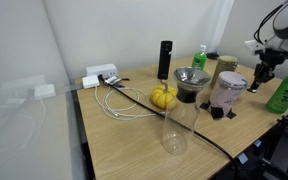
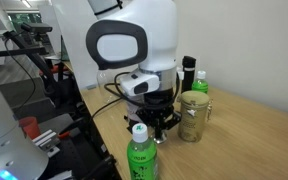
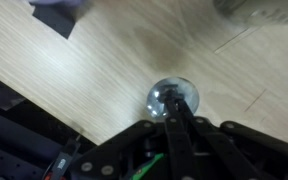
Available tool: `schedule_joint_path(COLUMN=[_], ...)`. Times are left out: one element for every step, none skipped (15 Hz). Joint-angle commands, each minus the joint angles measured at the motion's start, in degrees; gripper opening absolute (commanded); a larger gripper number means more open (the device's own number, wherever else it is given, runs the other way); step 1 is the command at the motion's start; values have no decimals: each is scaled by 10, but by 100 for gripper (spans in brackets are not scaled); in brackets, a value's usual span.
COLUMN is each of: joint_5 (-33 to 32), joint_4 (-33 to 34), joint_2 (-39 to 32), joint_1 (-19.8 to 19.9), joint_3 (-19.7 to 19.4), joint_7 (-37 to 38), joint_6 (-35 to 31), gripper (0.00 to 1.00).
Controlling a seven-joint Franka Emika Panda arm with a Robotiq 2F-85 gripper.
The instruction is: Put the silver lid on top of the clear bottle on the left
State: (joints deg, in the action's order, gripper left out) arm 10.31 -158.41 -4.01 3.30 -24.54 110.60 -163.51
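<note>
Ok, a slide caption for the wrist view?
Wrist view: gripper, jaws pinched on the small silver lid, above the wooden table.

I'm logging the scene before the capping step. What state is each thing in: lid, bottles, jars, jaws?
silver lid: at the gripper's tips.
clear bottle: upright, no lid on it, apart from the gripper.
pinkish jar: upright, pale lid on.
green bottle: upright, capped.
gripper: jaws nearly together at the lid; they grip it.
</note>
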Motion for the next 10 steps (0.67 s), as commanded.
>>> schedule_joint_path(joint_5=[-27, -38, -50, -52, -61, -65, -67, -77, -80, -79], joint_4=[-21, -22, -5, -4, -12, -15, -5, -4, -12, -11], joint_2=[102, 126, 136, 150, 175, 194, 203, 217, 240, 255], joint_1=[-5, -5, -5, 43, 51, 59, 63, 68, 69, 65], joint_3=[0, 3, 10, 68, 84, 105, 128, 152, 171, 188], joint_7=[-3, 1, 9, 8, 15, 18, 22, 32, 34, 33], joint_6=[49, 64, 88, 105, 120, 135, 153, 161, 168, 176], gripper=[2, 2, 2, 2, 2, 2, 2, 2, 2, 2])
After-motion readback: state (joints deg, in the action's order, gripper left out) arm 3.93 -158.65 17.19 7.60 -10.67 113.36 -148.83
